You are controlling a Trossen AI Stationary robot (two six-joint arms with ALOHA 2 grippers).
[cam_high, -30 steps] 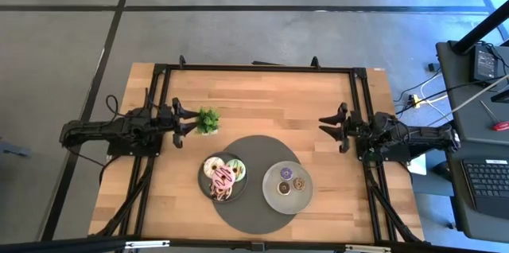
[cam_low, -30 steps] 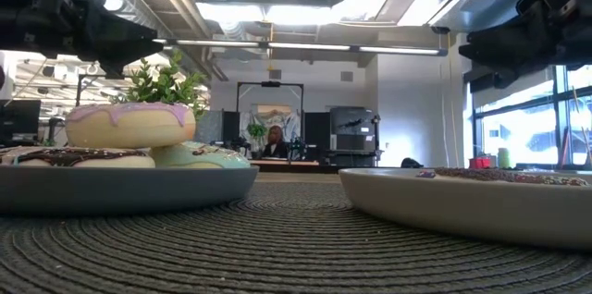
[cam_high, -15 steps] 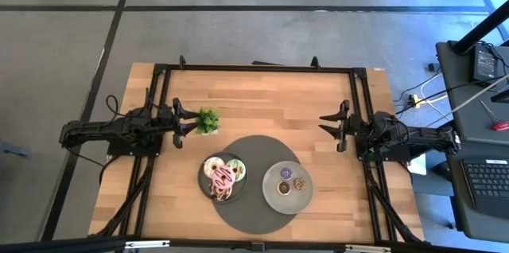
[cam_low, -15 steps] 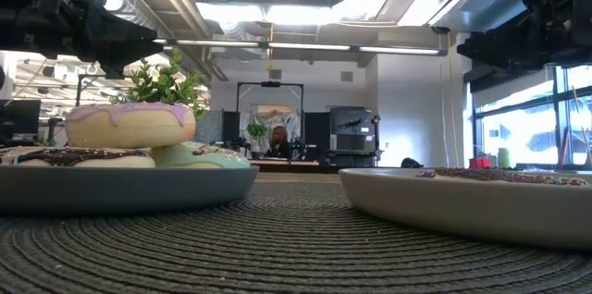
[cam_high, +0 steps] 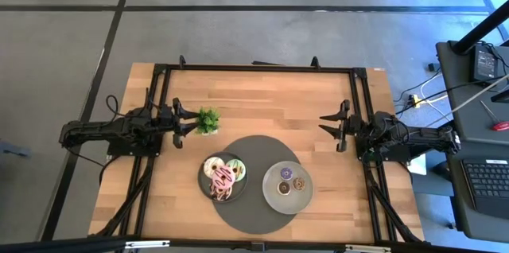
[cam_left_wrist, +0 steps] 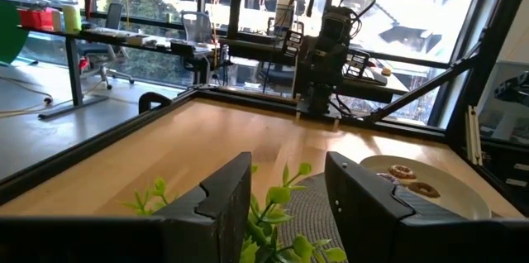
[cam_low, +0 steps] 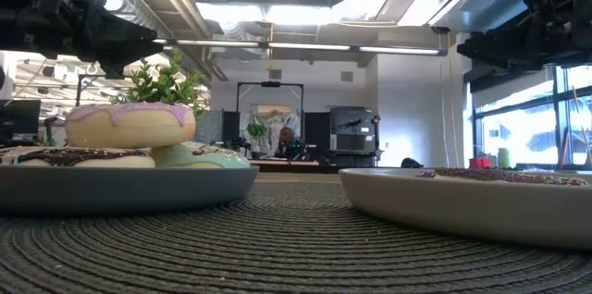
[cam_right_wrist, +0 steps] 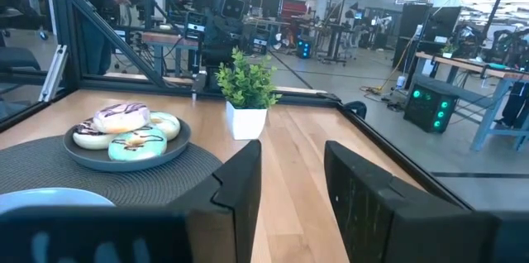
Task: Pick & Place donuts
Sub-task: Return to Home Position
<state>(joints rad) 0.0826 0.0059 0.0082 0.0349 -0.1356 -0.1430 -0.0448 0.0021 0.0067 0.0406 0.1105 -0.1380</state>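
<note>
Both arms sit pulled back to opposite sides of the table (cam_high: 262,94), facing each other. The left gripper (cam_high: 180,122) has its fingers spread and holds nothing. The right gripper (cam_high: 322,125) is likewise spread and empty.

The plant (cam_high: 207,120) stands just ahead of the left gripper's fingertips, and its leaves show between them in the left wrist view.

We count four large donuts (cam_high: 223,178) on the dark plate (cam_high: 202,183), ahead of the left gripper and off to one side, past the plant. The pink donut (cam_low: 129,125) rides on top of the others. Three tiny donuts (cam_high: 289,181) lie on the pale plate (cam_high: 270,197), ahead of the right gripper and off to one side, apart from one another. Both plates rest on the round mat (cam_high: 258,148).

Handling, as we judge it:
- The donuts look like light model pieces, probably firm, with glossy icing that may slip.
- The best hold is across the ring's outer edge, or one finger through the hole.
- The pink donut, being topmost, could slide off if its neighbours are nudged.
- The tiny ones need a fine, centred pinch.
</note>
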